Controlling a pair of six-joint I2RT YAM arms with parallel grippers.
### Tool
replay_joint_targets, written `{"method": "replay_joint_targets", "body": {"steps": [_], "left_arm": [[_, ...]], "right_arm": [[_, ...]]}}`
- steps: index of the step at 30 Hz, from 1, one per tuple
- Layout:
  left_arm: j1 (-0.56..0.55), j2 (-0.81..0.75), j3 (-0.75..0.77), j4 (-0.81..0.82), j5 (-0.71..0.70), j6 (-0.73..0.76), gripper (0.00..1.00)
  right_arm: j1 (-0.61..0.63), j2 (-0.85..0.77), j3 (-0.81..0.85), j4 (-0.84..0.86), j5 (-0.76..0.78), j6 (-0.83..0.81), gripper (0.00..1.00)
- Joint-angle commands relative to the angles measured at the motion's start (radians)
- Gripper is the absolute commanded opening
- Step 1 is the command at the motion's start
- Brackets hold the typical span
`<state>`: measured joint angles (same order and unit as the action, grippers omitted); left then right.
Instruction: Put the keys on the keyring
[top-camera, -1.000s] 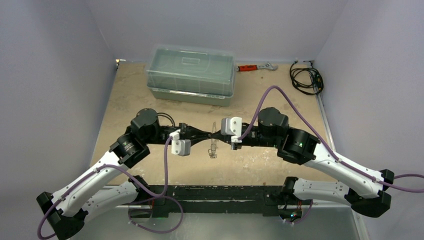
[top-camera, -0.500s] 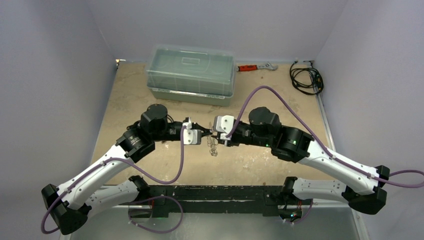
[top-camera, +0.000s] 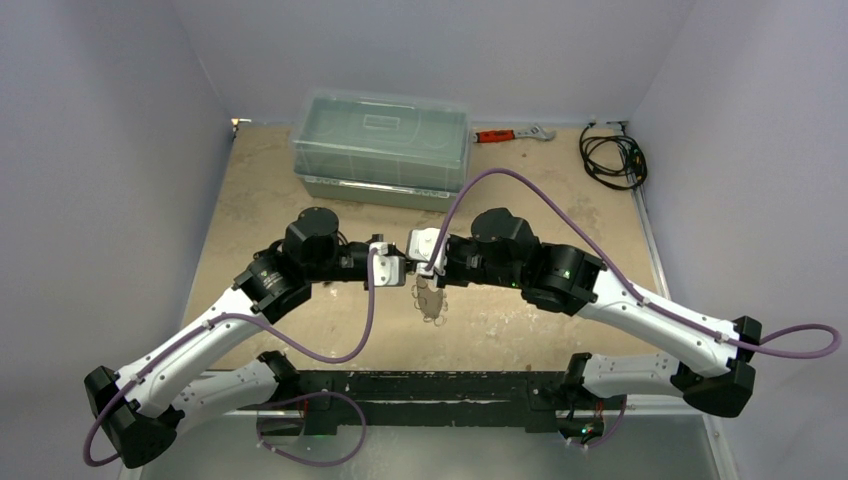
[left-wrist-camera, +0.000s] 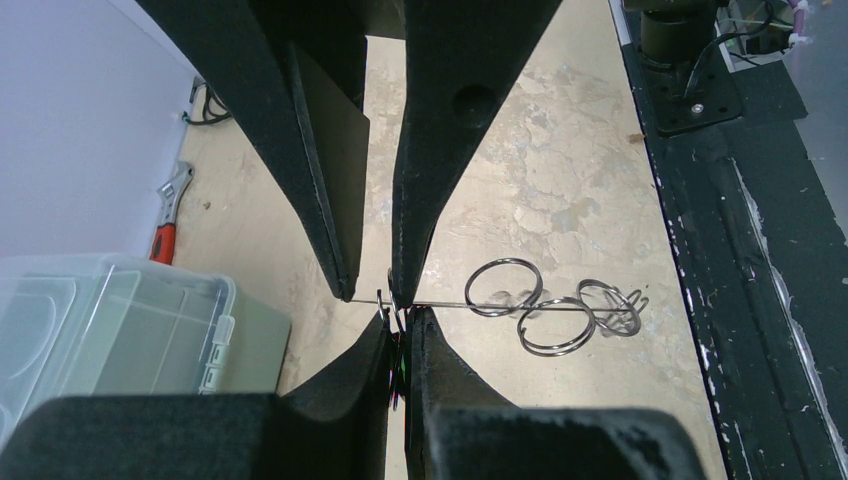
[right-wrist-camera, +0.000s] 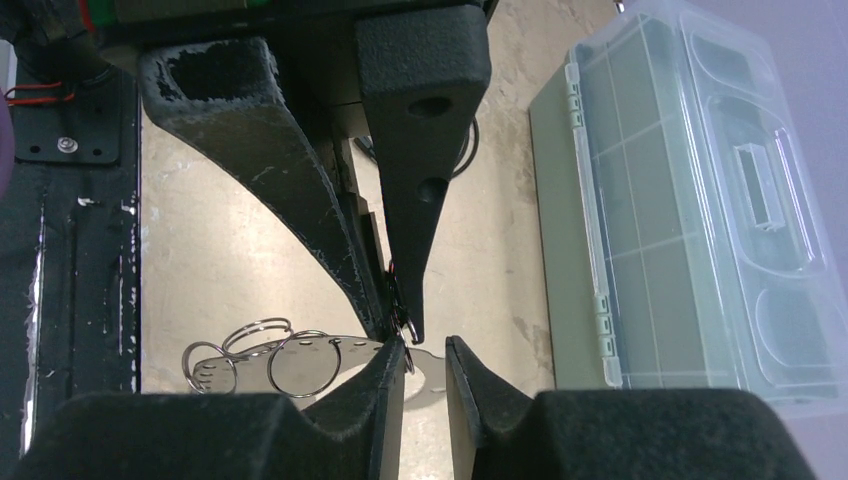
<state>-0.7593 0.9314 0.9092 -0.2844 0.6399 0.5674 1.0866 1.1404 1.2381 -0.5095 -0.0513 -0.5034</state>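
My two grippers meet tip to tip above the middle of the table. My left gripper (top-camera: 404, 272) (left-wrist-camera: 402, 318) is shut on a thin ring of the keyring, seen edge-on between the jaws. My right gripper (top-camera: 426, 266) (right-wrist-camera: 425, 347) is closing on the end of the keyring's flat tag (top-camera: 432, 302) (right-wrist-camera: 355, 352), its jaws a finger-width apart. The tag is held level above the table and is edge-on in the left wrist view (left-wrist-camera: 450, 304). Three more silver rings (left-wrist-camera: 550, 325) (right-wrist-camera: 300, 365) hang from it. No silver keys are in view.
A clear plastic lidded box (top-camera: 382, 145) (right-wrist-camera: 700, 200) stands at the back. A red-handled wrench (top-camera: 505, 134) (left-wrist-camera: 168, 220) and a black coiled cable (top-camera: 612, 158) lie along the back wall. The black base rail (top-camera: 420, 385) runs along the near edge.
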Motion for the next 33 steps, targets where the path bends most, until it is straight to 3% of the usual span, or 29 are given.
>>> {"method": "replay_joint_targets", "body": {"steps": [1,6,10,13,14,16,19,33], "left_arm": [[0.001,-0.006,0.038,0.039,0.027,-0.013,0.0],[0.002,-0.001,0.034,0.04,0.028,-0.02,0.0],[0.001,-0.007,0.025,0.046,0.026,-0.024,0.0],[0.001,-0.01,0.021,0.054,0.018,-0.036,0.0],[0.001,-0.015,0.017,0.059,0.011,-0.041,0.04],[0.003,-0.032,0.0,0.077,0.004,-0.052,0.24],[0.002,-0.063,-0.027,0.095,0.002,-0.051,0.34],[0.002,-0.053,-0.02,0.063,0.0,-0.029,0.2]], "right_arm": [[0.003,0.017,0.047,0.006,-0.013,-0.018,0.21],[0.003,0.03,0.04,0.018,-0.059,-0.009,0.15],[0.002,0.036,0.021,0.039,-0.068,-0.007,0.0],[0.002,0.027,0.003,0.07,-0.076,0.001,0.0],[0.002,0.012,-0.011,0.085,-0.077,0.0,0.0],[0.003,-0.019,-0.038,0.129,-0.09,0.003,0.0],[0.003,-0.064,-0.067,0.172,-0.111,0.021,0.0],[0.002,-0.113,-0.079,0.183,-0.105,0.021,0.0]]}}
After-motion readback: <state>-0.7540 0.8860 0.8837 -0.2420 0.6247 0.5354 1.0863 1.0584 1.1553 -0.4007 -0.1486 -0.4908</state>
